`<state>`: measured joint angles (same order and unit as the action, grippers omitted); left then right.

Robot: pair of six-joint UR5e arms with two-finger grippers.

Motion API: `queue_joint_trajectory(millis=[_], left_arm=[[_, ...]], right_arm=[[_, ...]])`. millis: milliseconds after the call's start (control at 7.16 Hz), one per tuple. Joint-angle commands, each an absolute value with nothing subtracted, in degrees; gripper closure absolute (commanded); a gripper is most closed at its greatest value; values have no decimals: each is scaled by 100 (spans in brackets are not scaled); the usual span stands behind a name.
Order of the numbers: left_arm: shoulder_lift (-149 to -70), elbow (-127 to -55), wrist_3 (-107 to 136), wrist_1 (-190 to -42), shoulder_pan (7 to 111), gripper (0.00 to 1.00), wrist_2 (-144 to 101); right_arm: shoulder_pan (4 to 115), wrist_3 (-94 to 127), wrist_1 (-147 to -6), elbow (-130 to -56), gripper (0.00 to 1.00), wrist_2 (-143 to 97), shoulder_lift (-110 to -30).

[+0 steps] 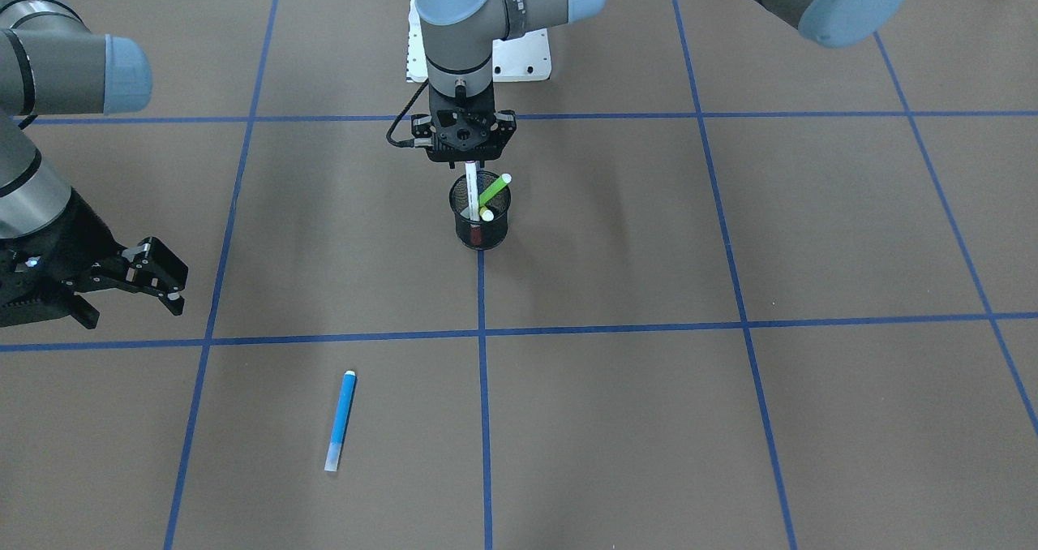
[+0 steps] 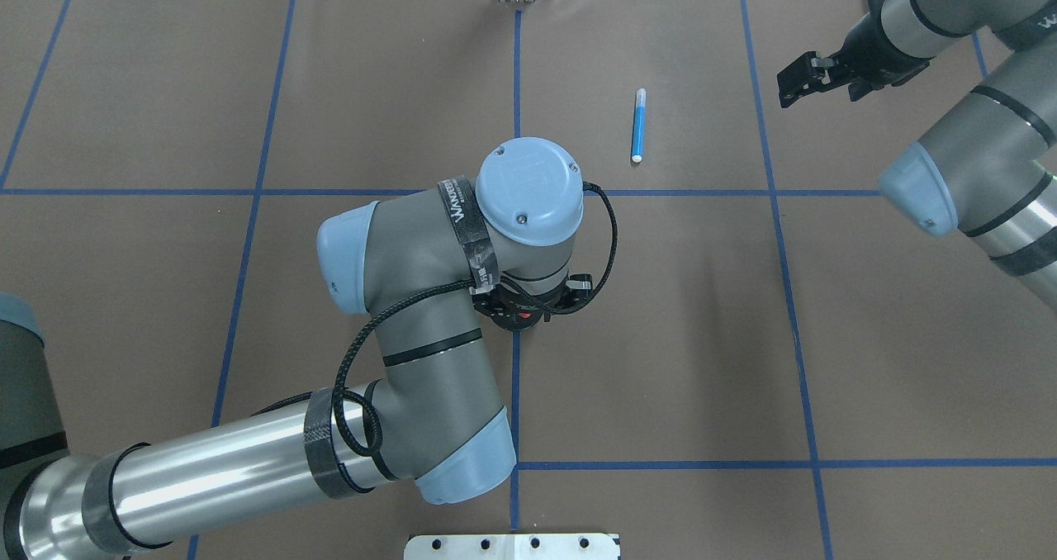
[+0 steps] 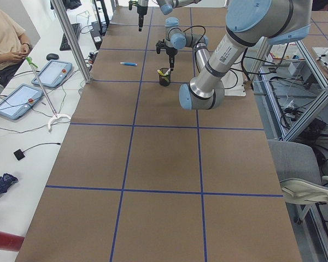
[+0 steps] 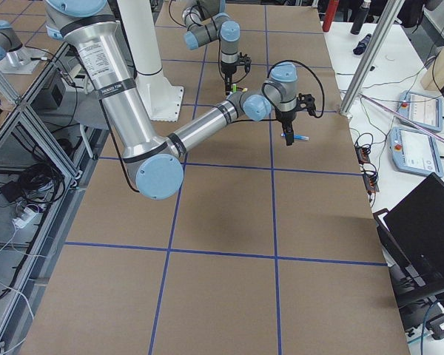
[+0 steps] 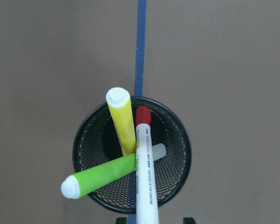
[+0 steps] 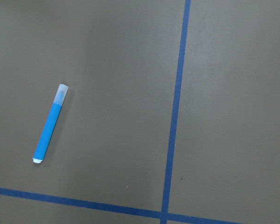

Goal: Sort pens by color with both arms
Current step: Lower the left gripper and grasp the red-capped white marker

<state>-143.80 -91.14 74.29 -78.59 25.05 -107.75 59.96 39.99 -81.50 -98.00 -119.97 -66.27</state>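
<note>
A black mesh cup [image 1: 481,227] stands on the centre tape line. In it lean a green pen [image 5: 100,177] and a yellow pen [image 5: 122,123]. My left gripper [image 1: 470,163] hangs straight above the cup, closing on the top of a white pen [image 1: 471,189] whose red end [image 5: 143,115] reaches down inside the cup. A blue pen [image 1: 340,420] lies flat on the table by itself, also seen in the right wrist view [image 6: 50,125]. My right gripper [image 1: 134,308] hovers open and empty, off to the side of the blue pen [image 2: 638,125]. The overhead view hides the cup under my left wrist.
Blue tape lines [image 1: 482,388] divide the brown table into squares. The white bolted base [image 1: 519,55] sits behind the cup. A person [image 3: 5,38] sits at a side table with tablets [image 3: 54,73]. A laptop [image 4: 429,237] stands off the far edge.
</note>
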Motion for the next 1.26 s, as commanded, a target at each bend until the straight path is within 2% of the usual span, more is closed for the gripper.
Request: queue_joint_trajectory(millis=[0, 140, 419, 1118], left_arm=[[-14379, -9123, 7427, -7849, 2505, 70, -10775], [-14379, -9132, 7427, -7849, 2505, 84, -10767], [-14379, -9167, 7436, -7840, 2505, 98, -10758], [-14370, -9930, 7479, -7752, 2549, 100, -10461]], right_arm=[[5994, 3999, -8148, -9809, 0, -11997, -6627], [6003, 4008, -8156, -9809, 0, -11997, -6627], [6003, 4008, -8147, -9826, 0, -11997, -6627], [6003, 4008, -8147, -9826, 0, -12006, -6618]])
